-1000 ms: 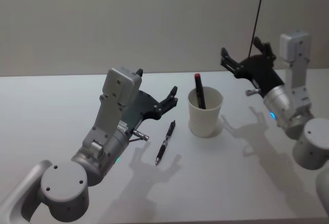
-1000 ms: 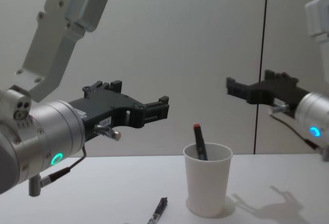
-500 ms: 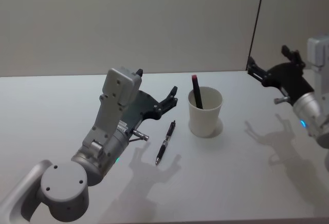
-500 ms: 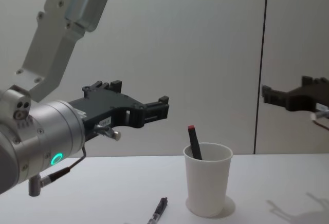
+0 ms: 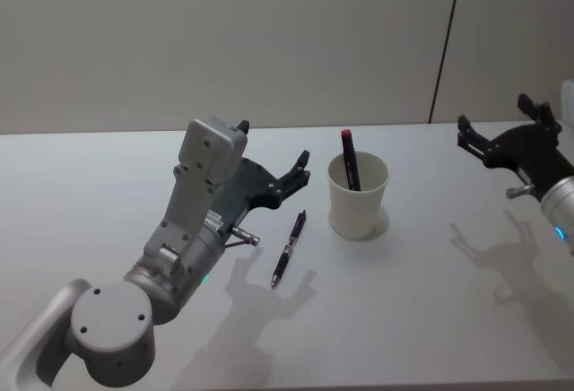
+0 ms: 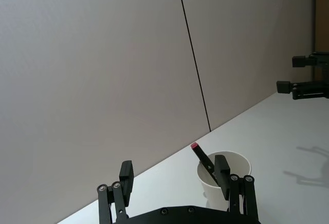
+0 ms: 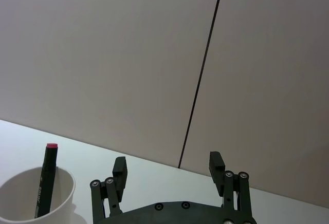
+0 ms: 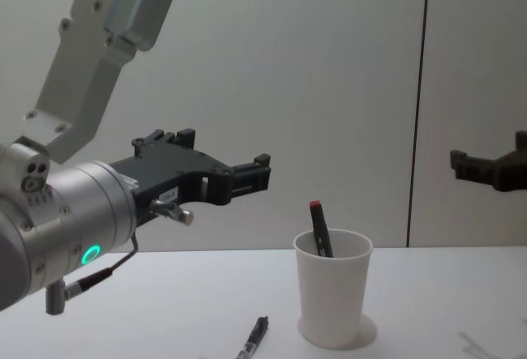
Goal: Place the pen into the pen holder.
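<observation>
The pen holder (image 5: pixel 357 197) is a white paper cup standing near the table's middle. A black pen with a red cap (image 5: pixel 348 160) leans inside it. Another black pen (image 5: pixel 289 249) lies flat on the table just left of the cup. My left gripper (image 5: pixel 294 176) hovers open above that lying pen, aimed toward the cup, with nothing between its fingers. Far to the cup's right, my right gripper (image 5: pixel 493 115) is raised and open, holding nothing. The chest view shows the cup (image 8: pixel 333 286), the red-capped pen (image 8: pixel 319 229) and the lying pen (image 8: pixel 254 338).
The white table (image 5: pixel 430 319) has open surface in front of and right of the cup. A plain wall with a dark vertical seam (image 5: pixel 446 46) stands behind it. The left arm's body (image 5: pixel 193 230) takes up the near left.
My right gripper has pulled away to the right, from near the cup to the table's right edge. The red-capped pen has shifted slightly in the cup. The left arm is still.
</observation>
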